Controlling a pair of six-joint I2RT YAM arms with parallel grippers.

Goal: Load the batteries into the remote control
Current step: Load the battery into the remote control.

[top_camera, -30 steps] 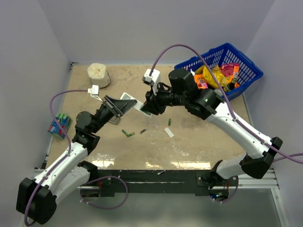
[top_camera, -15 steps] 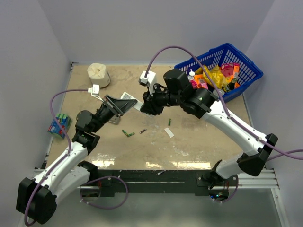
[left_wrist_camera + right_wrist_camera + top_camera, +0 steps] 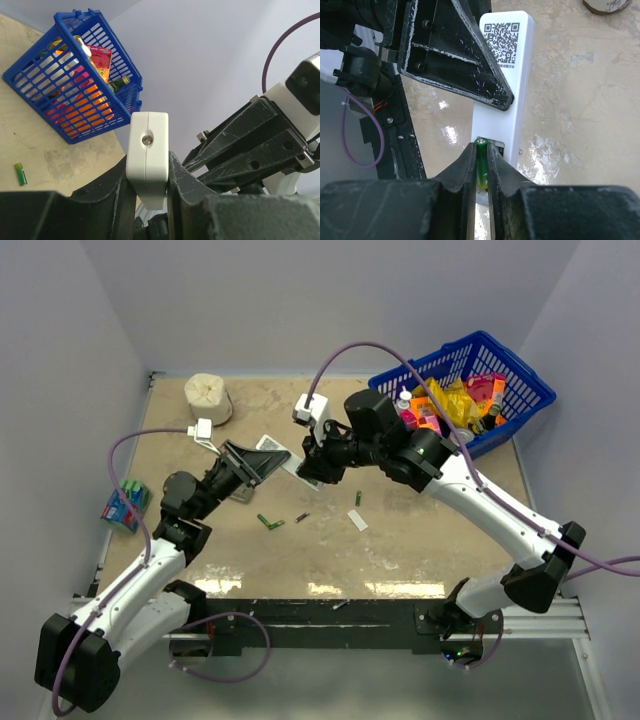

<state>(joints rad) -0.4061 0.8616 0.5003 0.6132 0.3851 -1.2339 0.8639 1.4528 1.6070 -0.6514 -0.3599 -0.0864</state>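
**Battery loading, insertion stage.** The left gripper (image 3: 147, 172) is clamped on the remote (image 3: 147, 159). The left wrist view shows the remote end-on between the fingers, raised off the table (image 3: 420, 540). In the top view both grippers meet just left of frame centre.

In the right wrist view the remote runs from upper centre down to mid-frame. Its QR label (image 3: 501, 36) is at the top and the open battery bay (image 3: 495, 148) is at its lower end. The back cover is off.

The right gripper (image 3: 480, 152) is closed on a green battery (image 3: 481, 165). The battery is held lengthwise between the fingertips with its tip at the edge of the bay. Whether it touches the remote cannot be told. No battery is seen seated in the bay, though the fingers hide much of it.

**Progress (judgement).**
- **Done:** the bay is open, the remote is held up for loading, and one battery is in hand at the opening.
- **Left:**
  - Seat this battery in the bay.
  - Fetch more from the loose batteries (image 3: 270, 523) lying just below the grippers in the top view.
  - Probably refit the small white piece (image 3: 356, 520) beside them, which may be the cover.

The blue basket (image 3: 470, 390) at upper right and the battery pack (image 3: 125, 502) at the left edge appear to play no part in this step.
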